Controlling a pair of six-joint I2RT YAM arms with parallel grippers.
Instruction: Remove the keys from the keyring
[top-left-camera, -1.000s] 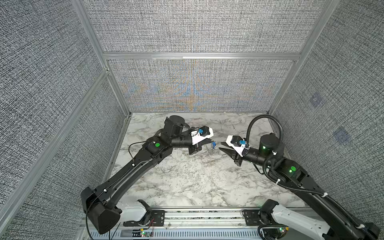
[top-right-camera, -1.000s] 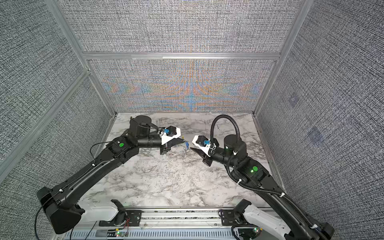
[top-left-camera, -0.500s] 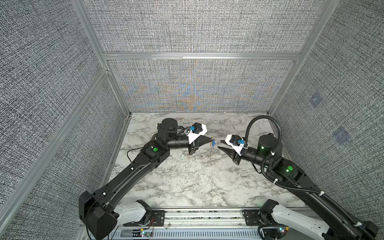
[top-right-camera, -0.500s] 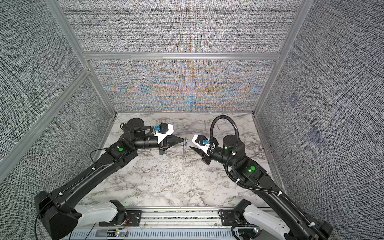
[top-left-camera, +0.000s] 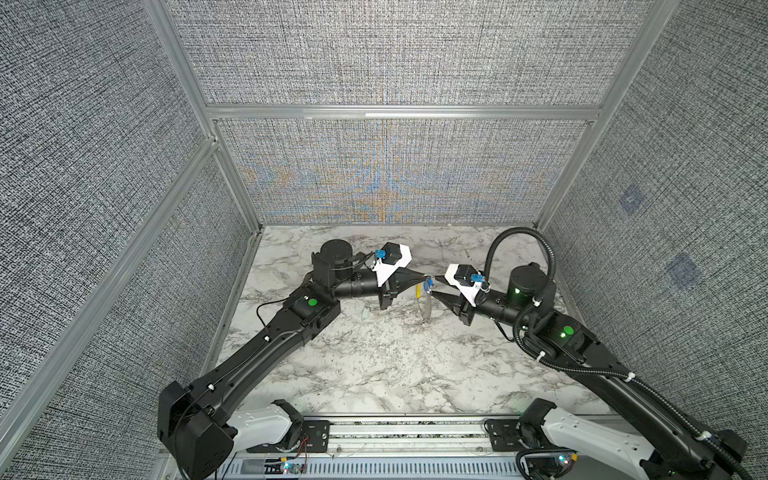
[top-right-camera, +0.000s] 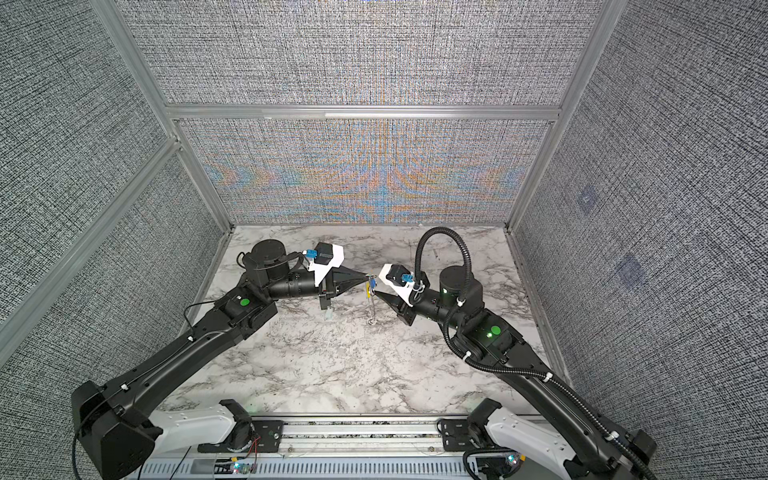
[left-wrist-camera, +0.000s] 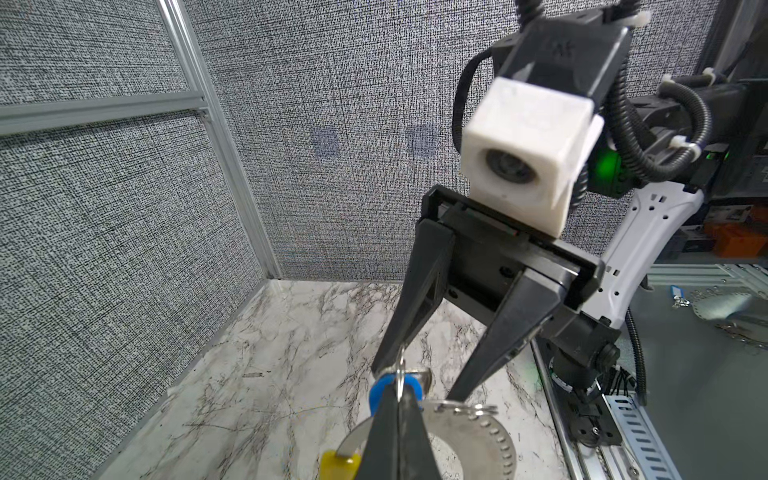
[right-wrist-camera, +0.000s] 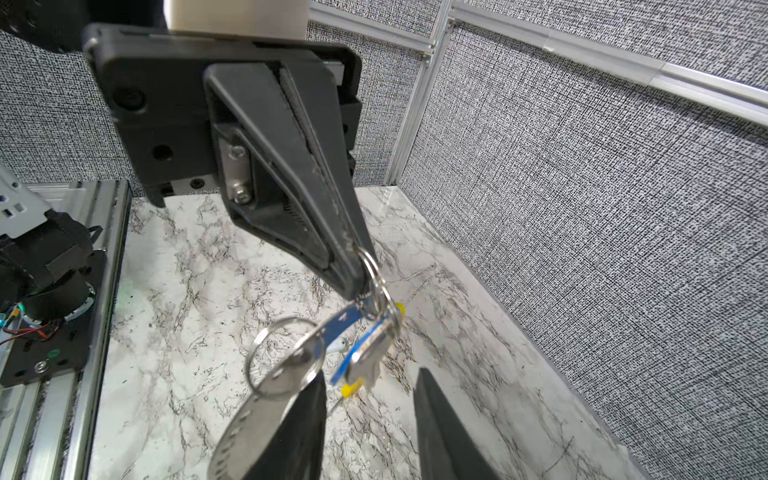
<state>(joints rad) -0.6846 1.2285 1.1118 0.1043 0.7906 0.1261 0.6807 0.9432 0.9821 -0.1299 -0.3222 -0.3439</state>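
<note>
Two robot arms meet nose to nose above a marble tabletop (top-left-camera: 374, 365) in a bid to strip the keys (right-wrist-camera: 365, 357) from a keyring (left-wrist-camera: 490, 440). The left end effector (right-wrist-camera: 358, 280) is clamped shut on a small wire ring (right-wrist-camera: 371, 266) at the top of the bunch. It holds the bunch up so that the keys and the big grey keyring, with its yellow sleeve (left-wrist-camera: 337, 465), dangle freely below the pinch. The lift appears meant to give the other arm a clear line to the keys, which would be hard to pick out lying flat on the marble.

The right end effector (left-wrist-camera: 420, 380) faces it with jaws parted and nothing in its grip. The keys, one with a blue head (left-wrist-camera: 376, 395), hang in the gap just ahead of its fingertips, and one finger sits close beside the wire ring. In both top views the keyring shows as a thin hoop hanging edge-on between the two arms. Whether its lower rim touches the marble cannot be told. Both keys look to be on the bunch, so the removal is judged not yet done. The next move likely calls for the right end effector to close on one key.
</note>
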